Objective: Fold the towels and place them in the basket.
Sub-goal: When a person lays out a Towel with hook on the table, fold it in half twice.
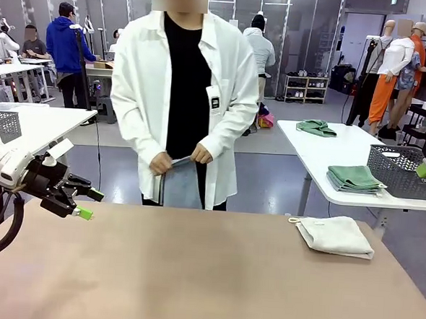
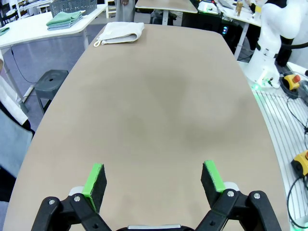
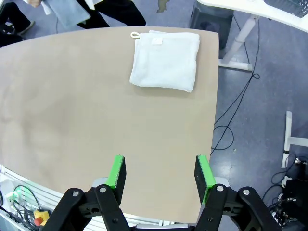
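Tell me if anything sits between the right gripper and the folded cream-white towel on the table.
Nothing visible does. In the right wrist view the right gripper, jaws open and empty, looks across the bare table to the cream-white towel, which lies folded near the table's corner. No object lies between them.

Bright even overhead light, soft shadows, sharp focus; wrist views bend at edges.
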You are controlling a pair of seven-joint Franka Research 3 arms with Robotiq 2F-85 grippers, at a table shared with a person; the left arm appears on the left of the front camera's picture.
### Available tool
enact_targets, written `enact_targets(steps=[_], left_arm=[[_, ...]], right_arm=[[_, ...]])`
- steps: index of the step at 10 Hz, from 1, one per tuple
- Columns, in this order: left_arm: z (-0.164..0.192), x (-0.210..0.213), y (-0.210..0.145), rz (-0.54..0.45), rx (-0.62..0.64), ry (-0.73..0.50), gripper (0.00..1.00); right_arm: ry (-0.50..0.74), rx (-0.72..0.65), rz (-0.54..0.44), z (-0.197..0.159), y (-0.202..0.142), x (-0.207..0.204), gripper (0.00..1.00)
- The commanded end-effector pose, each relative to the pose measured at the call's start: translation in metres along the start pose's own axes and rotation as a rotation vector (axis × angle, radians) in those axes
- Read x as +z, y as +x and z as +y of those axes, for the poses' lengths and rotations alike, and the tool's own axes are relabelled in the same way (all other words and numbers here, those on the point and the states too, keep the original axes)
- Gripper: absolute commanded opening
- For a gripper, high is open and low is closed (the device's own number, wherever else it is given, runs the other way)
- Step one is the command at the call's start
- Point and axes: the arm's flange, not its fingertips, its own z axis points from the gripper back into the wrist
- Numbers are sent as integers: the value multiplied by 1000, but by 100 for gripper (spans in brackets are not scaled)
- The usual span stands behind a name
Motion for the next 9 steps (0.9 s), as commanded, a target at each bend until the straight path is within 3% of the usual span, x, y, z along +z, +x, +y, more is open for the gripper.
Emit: enact_targets(steps=[1, 9], left_arm=[[-1, 1, 2, 1, -4, 5, 100], [-1, 1, 2, 1, -4, 5, 100]], right_arm=[[5, -13, -14, 1, 2, -1, 72], [5, -13, -14, 1, 2, -1, 72]])
